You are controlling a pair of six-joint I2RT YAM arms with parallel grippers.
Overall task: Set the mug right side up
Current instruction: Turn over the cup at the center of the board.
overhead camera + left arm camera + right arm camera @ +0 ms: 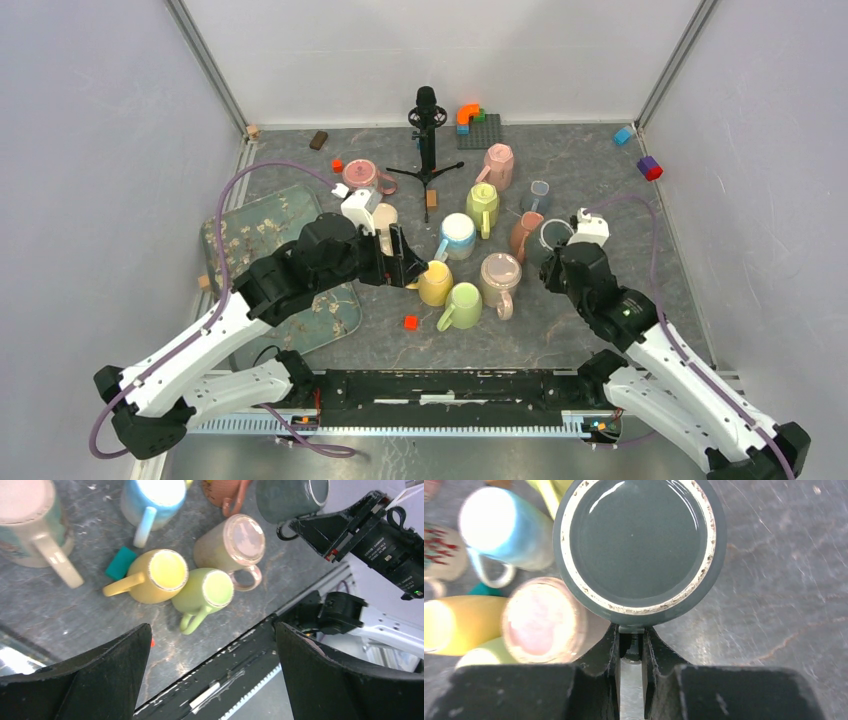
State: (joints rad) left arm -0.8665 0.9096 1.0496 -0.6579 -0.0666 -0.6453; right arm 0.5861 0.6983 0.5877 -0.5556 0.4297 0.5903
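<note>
Two claws show in the top view. The right claw [550, 258] is clamped on the handle of the grey mug [545, 238], which sits right at its tips, on their far side. The left claw [415, 268] stands spread wide and holds nothing; a yellow mug [435, 284] lies just under its tips, and a green mug [462, 306] lies beside that.

From the left wrist we see our own fingers [100, 675] far apart at the bottom corners. Beyond the gap lie the yellow mug [160, 575], the green mug [205, 590] and a pinkish mug [235, 542]. Further off to the right, the right claw [300, 527] pinches the handle [284, 530] of the grey mug [290, 500].

From the right wrist, the grey mug [639, 545] fills the view just ahead of the right claw [631, 642]. We face its flat base, glossy dark grey glaze inside a pale, speckled, unglazed foot ring, so it is upside down. Both fingers press on the thin handle [631, 629] jutting from the mug's wall toward us. The pinkish mug [541, 622] lies ahead to the claw's left; we cannot tell whether it touches the grey one.
</note>
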